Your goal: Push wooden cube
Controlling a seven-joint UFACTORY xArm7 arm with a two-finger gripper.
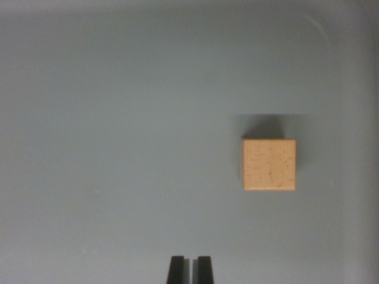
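Wrist view, looking down on a plain grey worktop (118, 118). One wooden cube (269, 164) sits on it, in the wrist view's right half and a little below mid-height. The cube's visible face is light tan with faint grain specks and one small dark mark near its lower centre. Its edges run square to the picture's borders. A soft shadow lies on the worktop just above the cube and to its upper left.

The end effector (190, 269) enters at the bottom edge, near centre. Only the two dark fingertips (176, 270) show. They stand side by side with a very narrow slit between them, so the jaws are drawn practically together. Nothing is held between them.

The cube lies well apart from the end effector, above it and toward the wrist view's right. No contact between the two. The cube rests flat, not tilted.
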